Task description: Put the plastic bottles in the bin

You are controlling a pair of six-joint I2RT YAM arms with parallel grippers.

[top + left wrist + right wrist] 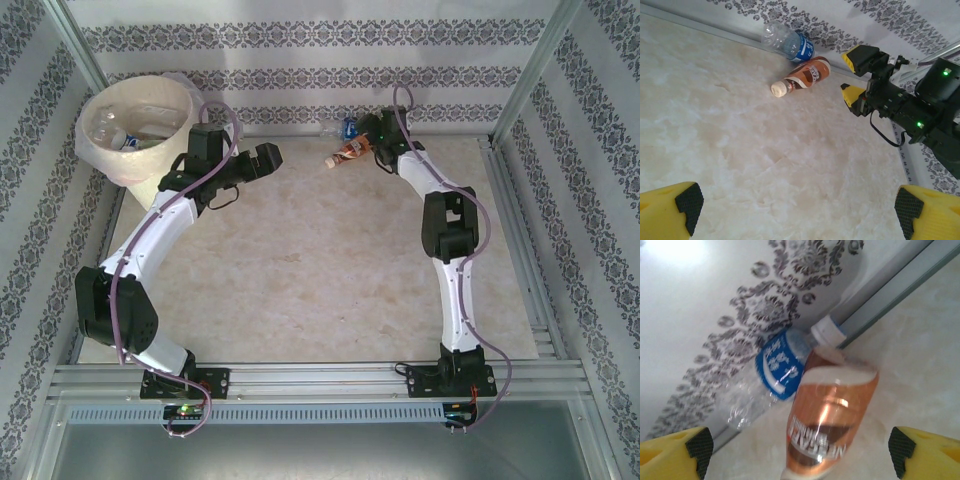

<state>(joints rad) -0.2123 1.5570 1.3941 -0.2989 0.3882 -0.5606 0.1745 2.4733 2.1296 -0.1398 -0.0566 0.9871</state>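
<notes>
Along the far edge of the surface (320,280), two plastic bottles lie on their sides by the patterned back wall (300,40). One is a clear bottle with a blue label (790,44), resting against the metal rail at the foot of the wall. The other is an orange-brown bottle with a cream cap (804,77), touching the first and angled away from the wall with its cap pointing out over the surface. The right claw (854,77) sits at the base end of the orange-brown bottle. Its yellow fingers stand apart on either side of it, and the right wrist view shows a gap on both sides. The left claw (797,207) is spread wide over bare surface, well apart from both bottles. At the far left corner stands the cream bin (120,168), with several bottles (120,132) lying inside it.
</notes>
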